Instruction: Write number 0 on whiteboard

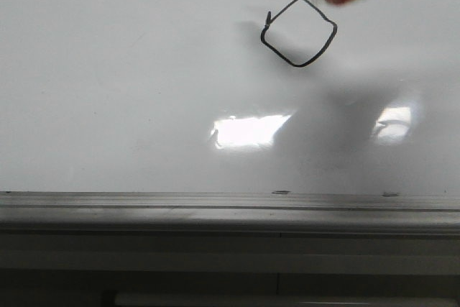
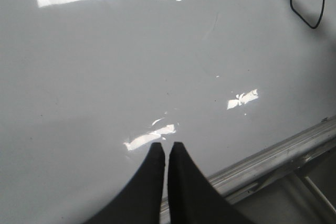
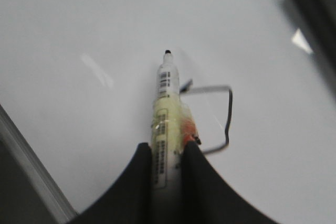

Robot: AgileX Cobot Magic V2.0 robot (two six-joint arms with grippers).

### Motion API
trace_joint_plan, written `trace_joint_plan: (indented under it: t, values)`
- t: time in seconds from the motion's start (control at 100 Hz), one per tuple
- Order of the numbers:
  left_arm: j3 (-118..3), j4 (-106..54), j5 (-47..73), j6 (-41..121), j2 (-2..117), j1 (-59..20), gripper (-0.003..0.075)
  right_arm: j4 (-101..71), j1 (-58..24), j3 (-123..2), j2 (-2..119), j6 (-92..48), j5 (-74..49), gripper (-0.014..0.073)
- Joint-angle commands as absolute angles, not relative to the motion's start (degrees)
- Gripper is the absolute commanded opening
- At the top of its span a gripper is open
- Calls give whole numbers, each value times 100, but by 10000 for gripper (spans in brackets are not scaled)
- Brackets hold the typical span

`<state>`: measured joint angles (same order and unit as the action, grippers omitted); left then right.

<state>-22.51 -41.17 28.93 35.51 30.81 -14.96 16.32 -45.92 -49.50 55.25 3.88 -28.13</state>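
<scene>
Black ink already closes the number 0 (image 1: 299, 31) into an angular loop on the whiteboard (image 1: 108, 91), just beneath the right claw (image 3: 167, 153). That claw pinches the marker (image 3: 166, 114), nib pointing past the loop's corner and seemingly off the board, so the stroke looks done. Well off to the side, the left claw (image 2: 165, 153) hovers nearly closed and empty near the frame (image 2: 273, 158).

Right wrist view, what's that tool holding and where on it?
The right tool grips a marker pen by its rear barrel, tip pointing out over the whiteboard.
</scene>
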Motion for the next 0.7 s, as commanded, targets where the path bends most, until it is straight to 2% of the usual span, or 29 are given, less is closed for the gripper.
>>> trace_joint_plan:
  t: [0.0, 0.12, 0.24, 0.29, 0.36, 0.41, 0.48, 0.54, 0.69]
  values:
    - [-2468, -4320, 2579, 3518, 3090, -1494, -20, 1704, -4841, -5624, 5219, 350, -2204, -48]
    - [-2609, -4428, 2858, 3518, 3090, -1506, -20, 1704, -5074, -6157, 5178, 336, -2518, -48]
    - [-3157, -4428, 3840, 4174, 3090, -1506, 2, 1704, -5251, -6333, 5190, 272, -3076, -49]
    - [-3428, -4428, 4245, 4573, 3090, -1506, 67, 1660, -5382, -6333, 5230, 272, -3304, -49]
    - [-3812, -4428, 4593, 4846, 3090, -1506, 231, 1503, -5603, -6333, 5320, 188, -3620, -49]
    - [-4054, -4440, 4671, 4846, 3090, -1520, 377, 1255, -5775, -6333, 5409, -61, -3827, -49]
    - [-4379, -4500, 4835, 4985, 3090, -1621, 483, 821, -6018, -6333, 5587, -551, -4088, -49]
    - [-4612, -4594, 5127, 5329, 3090, -1727, 479, 514, -6187, -6333, 5730, -888, -4244, -49]
    - [-5077, -4633, 6071, 5652, 3285, -2048, 386, 0, -6661, -6333, 6000, -1471, -4227, -49]
